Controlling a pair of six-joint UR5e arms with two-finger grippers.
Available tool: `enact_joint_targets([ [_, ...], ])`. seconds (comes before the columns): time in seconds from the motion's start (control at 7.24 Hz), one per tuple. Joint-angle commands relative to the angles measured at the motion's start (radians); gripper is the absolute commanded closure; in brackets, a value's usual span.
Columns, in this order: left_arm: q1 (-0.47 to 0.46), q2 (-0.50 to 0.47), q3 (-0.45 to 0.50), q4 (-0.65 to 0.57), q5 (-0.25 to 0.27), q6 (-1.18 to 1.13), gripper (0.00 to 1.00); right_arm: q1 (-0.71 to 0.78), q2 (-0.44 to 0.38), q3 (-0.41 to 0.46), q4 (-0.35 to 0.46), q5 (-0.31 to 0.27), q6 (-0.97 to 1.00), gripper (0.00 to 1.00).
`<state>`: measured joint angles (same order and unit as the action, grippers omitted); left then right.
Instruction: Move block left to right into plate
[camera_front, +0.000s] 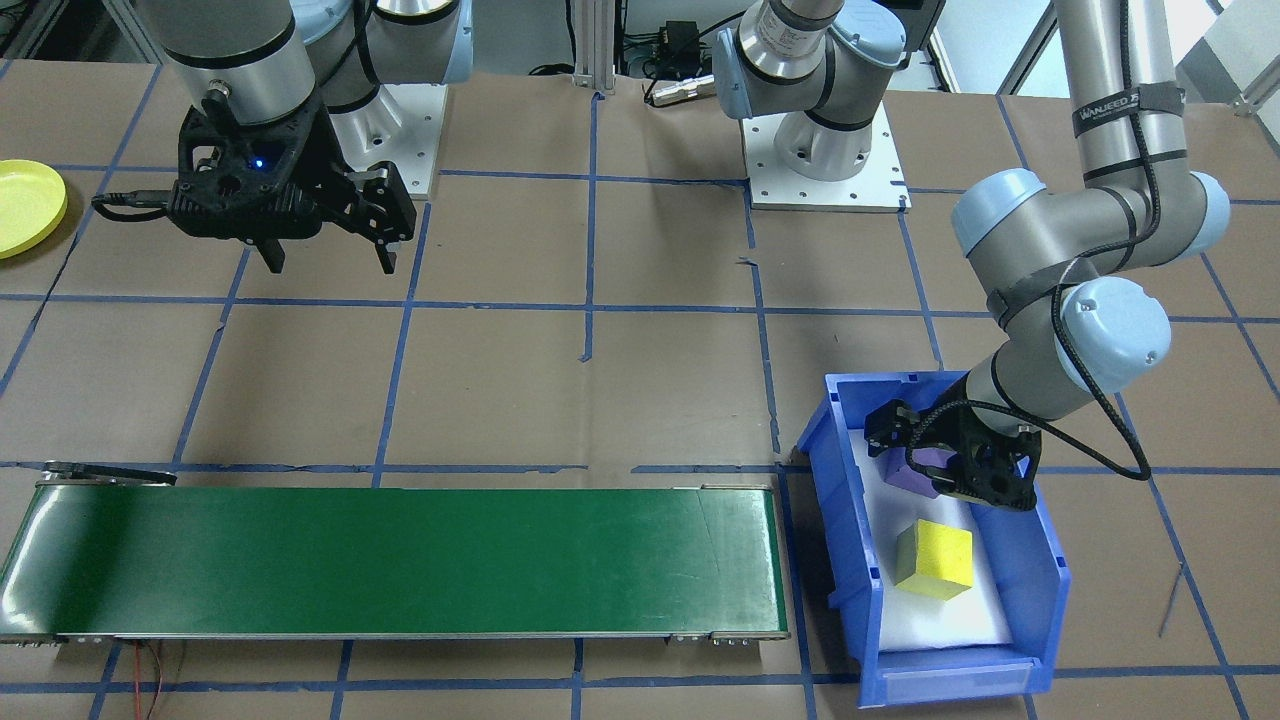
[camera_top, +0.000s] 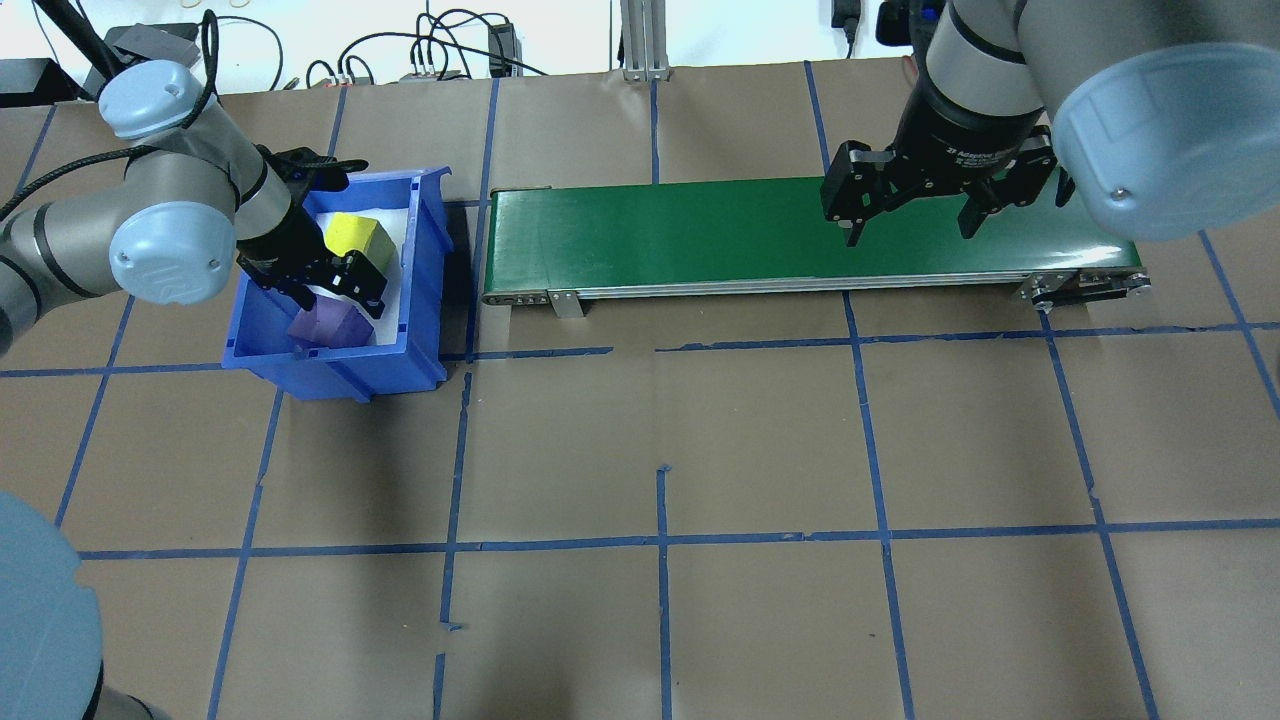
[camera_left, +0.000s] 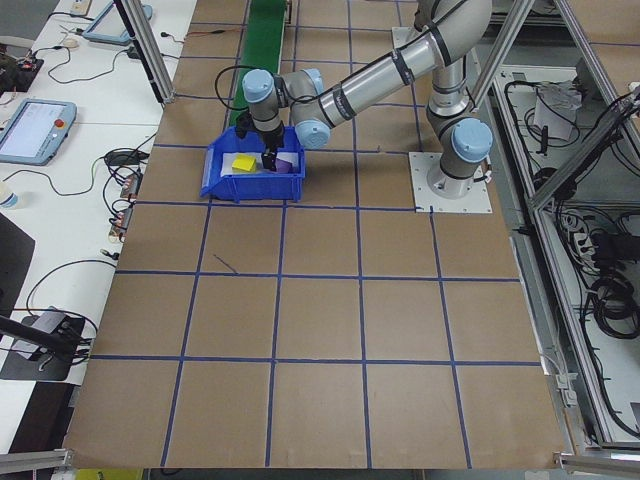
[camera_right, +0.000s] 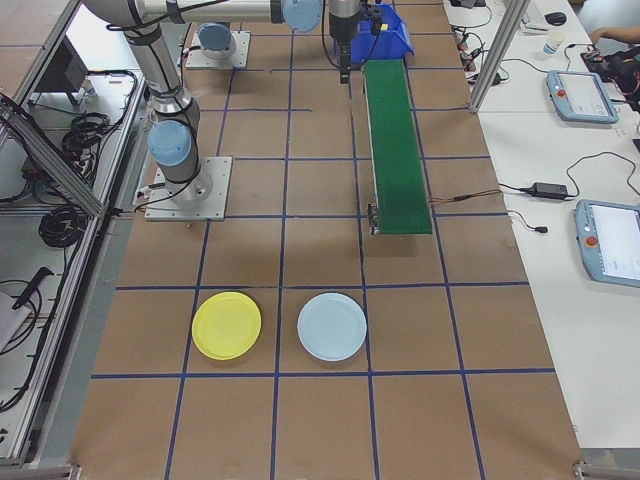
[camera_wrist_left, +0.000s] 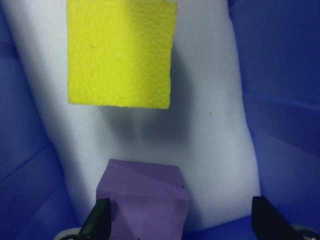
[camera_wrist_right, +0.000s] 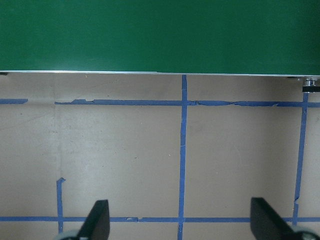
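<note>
A purple block (camera_wrist_left: 145, 200) and a yellow block (camera_wrist_left: 121, 52) lie on white foam inside the blue bin (camera_front: 848, 560). My left gripper (camera_wrist_left: 182, 222) is down in the bin, open, with the purple block (camera_front: 928, 470) between its fingers, close to one finger (camera_wrist_left: 102, 220); I cannot tell if they touch. My right gripper (camera_top: 908, 235) hangs open and empty above the table beside the green conveyor (camera_top: 700, 235). The yellow plate (camera_front: 25, 205) lies flat on the table on my right side, also seen as the yellow plate (camera_right: 226, 325) in the exterior right view.
A pale blue plate (camera_right: 332, 327) lies next to the yellow one. The conveyor (camera_front: 400, 560) runs from the bin toward my right side. Both arm bases (camera_front: 825, 165) stand at the table's robot side. Blue tape lines grid the brown table.
</note>
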<state>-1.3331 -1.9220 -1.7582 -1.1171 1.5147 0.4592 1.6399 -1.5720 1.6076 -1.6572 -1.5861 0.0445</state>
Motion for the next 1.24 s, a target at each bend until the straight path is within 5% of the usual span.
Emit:
enact_joint_targets([
  [0.0,0.0,0.0,0.019,0.003,0.043,0.007,0.0,0.0,0.001,0.0,-0.004,0.0,0.006,0.0],
  [0.41,0.0,-0.017,0.017,0.013,0.047,0.006,0.0,-0.018,0.001,-0.014,-0.007,0.063,0.032,0.0],
  [0.83,0.0,-0.043,0.011,0.054,0.047,0.007,0.0,-0.022,0.001,-0.014,-0.018,0.051,0.072,0.0],
  [0.97,0.0,-0.043,0.002,0.057,0.047,0.007,0.11,-0.022,0.001,-0.014,-0.019,0.048,0.072,0.0],
  [1.1,0.0,-0.04,-0.003,0.057,0.048,0.009,0.43,-0.022,0.001,-0.014,-0.019,0.049,0.074,0.0],
])
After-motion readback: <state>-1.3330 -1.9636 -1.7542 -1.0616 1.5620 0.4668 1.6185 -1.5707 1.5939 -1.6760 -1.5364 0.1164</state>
